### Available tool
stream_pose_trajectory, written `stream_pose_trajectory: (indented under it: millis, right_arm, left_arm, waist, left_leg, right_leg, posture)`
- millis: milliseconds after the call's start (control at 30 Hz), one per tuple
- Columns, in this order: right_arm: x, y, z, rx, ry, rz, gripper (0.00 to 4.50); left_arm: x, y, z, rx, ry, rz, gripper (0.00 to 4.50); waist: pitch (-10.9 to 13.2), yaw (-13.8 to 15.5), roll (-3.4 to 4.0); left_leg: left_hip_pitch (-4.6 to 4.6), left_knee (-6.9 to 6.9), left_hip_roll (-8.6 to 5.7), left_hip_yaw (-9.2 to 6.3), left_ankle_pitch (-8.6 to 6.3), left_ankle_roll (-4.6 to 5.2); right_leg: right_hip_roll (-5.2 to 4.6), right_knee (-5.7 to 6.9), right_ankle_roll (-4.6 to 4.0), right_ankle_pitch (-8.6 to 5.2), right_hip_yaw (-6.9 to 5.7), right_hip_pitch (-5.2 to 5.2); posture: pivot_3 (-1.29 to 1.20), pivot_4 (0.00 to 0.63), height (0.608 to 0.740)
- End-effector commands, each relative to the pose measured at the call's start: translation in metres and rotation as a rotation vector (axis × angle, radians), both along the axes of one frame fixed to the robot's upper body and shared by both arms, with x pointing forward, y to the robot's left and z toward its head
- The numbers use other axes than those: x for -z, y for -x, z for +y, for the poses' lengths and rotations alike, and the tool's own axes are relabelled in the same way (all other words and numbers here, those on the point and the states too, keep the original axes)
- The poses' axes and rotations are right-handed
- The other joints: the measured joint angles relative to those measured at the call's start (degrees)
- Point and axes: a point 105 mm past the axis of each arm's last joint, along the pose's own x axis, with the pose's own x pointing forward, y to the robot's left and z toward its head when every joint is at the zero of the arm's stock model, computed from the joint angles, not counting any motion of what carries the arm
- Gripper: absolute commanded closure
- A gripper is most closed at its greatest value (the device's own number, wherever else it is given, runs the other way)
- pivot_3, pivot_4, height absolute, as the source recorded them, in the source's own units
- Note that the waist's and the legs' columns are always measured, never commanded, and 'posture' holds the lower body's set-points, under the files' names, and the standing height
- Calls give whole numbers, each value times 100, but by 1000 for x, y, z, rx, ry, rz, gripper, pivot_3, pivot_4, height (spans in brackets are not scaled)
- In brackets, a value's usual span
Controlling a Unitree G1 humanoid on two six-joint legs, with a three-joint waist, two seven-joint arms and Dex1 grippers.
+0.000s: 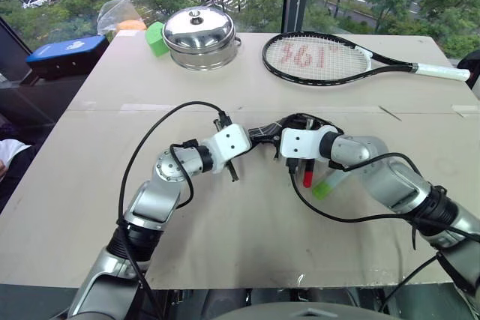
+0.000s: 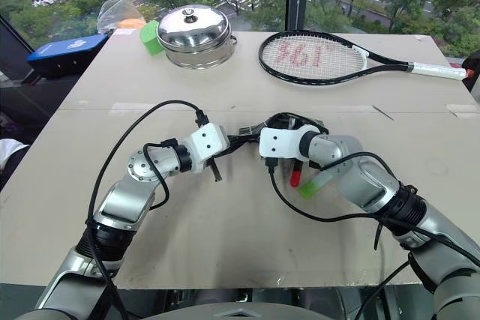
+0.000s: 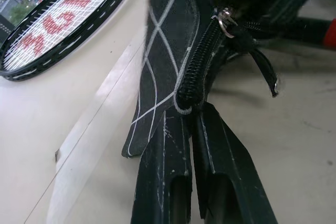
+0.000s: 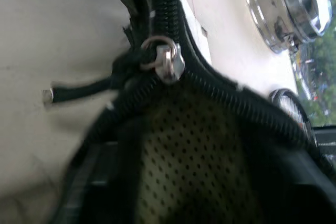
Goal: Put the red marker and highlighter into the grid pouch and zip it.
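While unzipped, black grid pouch (image 3: 168, 51) shows white lines.

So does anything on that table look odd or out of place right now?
Yes. The black grid-lined fabric pouch is off the table, pinched at its corner by the left gripper, zipper mostly open. The half-black, half-red marker and light green highlighter lie outside it. A tennis racket and steel pot seem unrelated.
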Motion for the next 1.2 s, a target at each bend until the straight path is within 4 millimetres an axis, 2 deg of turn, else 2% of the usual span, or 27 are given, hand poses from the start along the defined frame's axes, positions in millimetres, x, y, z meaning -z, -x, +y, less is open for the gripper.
stream_pose_trajectory:
  millis: [33,100,200,267,433,500,600,633,667,700,733,767,800,867,900,967,1000,1067,1133,1200]
  right_arm:
    - [-30,5,-12,71,-171,0,71]
    - [-39,14,-20,132,-327,87,71]
    - [-37,38,-27,192,-498,274,71]
    - [-21,50,-35,317,-574,410,71]
    - [14,42,-53,696,-658,515,71]
    - [29,35,-54,828,-674,564,71]
    - [51,32,-48,904,-672,643,71]
    - [55,32,-47,916,-678,666,561]
    - [58,31,-46,921,-680,678,603]
    - [59,30,-44,920,-688,694,895]
    - [59,30,-43,918,-690,699,1607]
    - [59,30,-43,917,-688,693,1725]
    - [58,29,-44,918,-687,689,2292]
    - [50,28,-49,906,-669,655,3040]
    - [45,28,-52,892,-654,635,3614]
    - [34,28,-54,852,-633,601,4310]
    - [31,28,-55,838,-629,593,4302]
    - [6,28,-46,709,-634,543,4303]
    - [-20,31,-37,552,-582,452,4303]
    - [-34,34,-31,443,-461,369,4303]
  left_arm:
    - [-10,-6,12,-46,7,-46,4500]
    - [-10,-11,19,-78,0,-51,4500]
    - [-14,-20,29,-135,21,-54,4500]
    - [-14,-24,34,-156,18,-58,4500]
    - [-15,-25,39,-157,12,-61,4500]
    - [-14,-24,44,-155,4,-61,4500]
    - [-12,-23,50,-154,-2,-59,4500]
    - [-12,-23,50,-152,-2,-60,4500]
    - [-11,-23,50,-150,-2,-60,4500]
    - [-11,-23,49,-149,-1,-61,4500]
    - [-10,-23,49,-147,-1,-61,4500]
    - [-9,-22,48,-147,-2,-61,4500]
    - [-9,-22,48,-146,-2,-61,4500]
    - [-7,-22,48,-147,-2,-58,4500]
    - [-6,-22,48,-149,-1,-57,4500]
    - [-5,-22,48,-149,1,-56,4500]
    - [-5,-21,48,-149,2,-55,4500]
    - [-5,-21,47,-146,5,-53,4500]
    - [-4,-21,46,-139,9,-47,4500]
    - [-5,-20,44,-122,17,-43,4500]
  waist:
    - [0,21,-1]
    - [0,17,-3]
    - [-1,17,-4]
    - [-4,29,-8]
    - [-6,-9,-11]
    - [-7,-17,-12]
    - [-8,-4,-11]
    - [-8,-3,-9]
    - [-9,5,-8]
    - [-9,15,-10]
    - [-11,15,-12]
    - [-15,5,-20]
    - [-17,-2,-22]
    - [-16,-5,-20]
    - [-15,-4,-19]
    - [-13,10,-16]
    - [-13,8,-16]
    - [-10,-9,-13]
    - [-1,-54,2]
    - [1,-90,4]
  left_leg:
    - [0,0,0,1,0,0]
    - [-3,1,4,-4,0,-1]
    - [-2,0,4,-6,-2,3]
    - [-1,2,7,-10,-10,17]
    - [0,2,3,-4,-11,19]
    - [1,3,3,-5,-10,17]
    - [4,-1,0,-9,-5,8]
    - [2,-1,-2,-12,-2,3]
    - [2,-2,-4,-11,4,-6]
    - [2,-2,-5,-12,8,-14]
    - [-1,-2,-5,-12,9,-15]
    - [-1,-2,-5,-11,9,-15]
    - [-1,-1,-5,-8,9,-15]
    - [0,-1,-4,-8,8,-14]
    - [1,-1,-3,-9,7,-13]
    - [1,-2,-3,-11,2,-4]
    - [0,-1,-3,-12,-3,5]
    - [0,-2,-3,-11,-4,7]
    - [0,-2,-4,-10,-5,8]
    - [1,-3,-4,-12,-5,9]
  right_leg:
    - [0,0,0,0,0,0]
    - [-1,1,0,0,-5,1]
    - [-1,4,0,1,-7,2]
    - [-2,6,-1,1,-10,4]
    - [-7,8,-3,1,-6,1]
    - [-7,10,-4,1,-4,0]
    - [-2,12,-5,1,-6,0]
    - [-1,12,-4,1,-11,0]
    - [-1,12,-4,1,-11,0]
    - [-1,11,-3,1,-11,1]
    - [-3,9,-3,1,-12,1]
    - [-4,8,-3,1,-12,2]
    - [-5,7,-3,1,-8,2]
    - [-5,7,-2,1,-6,2]
    - [-5,8,-2,1,-6,2]
    - [-5,8,-2,1,-7,2]
    - [-6,9,-3,1,-9,2]
    - [-6,9,-2,1,-8,1]
    - [-4,9,-2,1,-7,0]
    - [0,9,-1,1,-8,-1]
  posture:
    - [0,150,740]
    - [0,150,740]
    - [0,150,740]
    - [0,150,740]
    - [0,150,740]
    - [0,150,740]
    - [0,150,740]
    - [0,150,740]
    - [0,150,740]
    - [0,150,740]
    - [0,150,740]
    - [0,150,740]
    - [0,150,740]
    - [0,150,740]
    - [0,150,740]
    - [0,150,740]
    - [0,150,740]
    - [0,150,740]
    - [0,150,740]
    - [0,150,740]
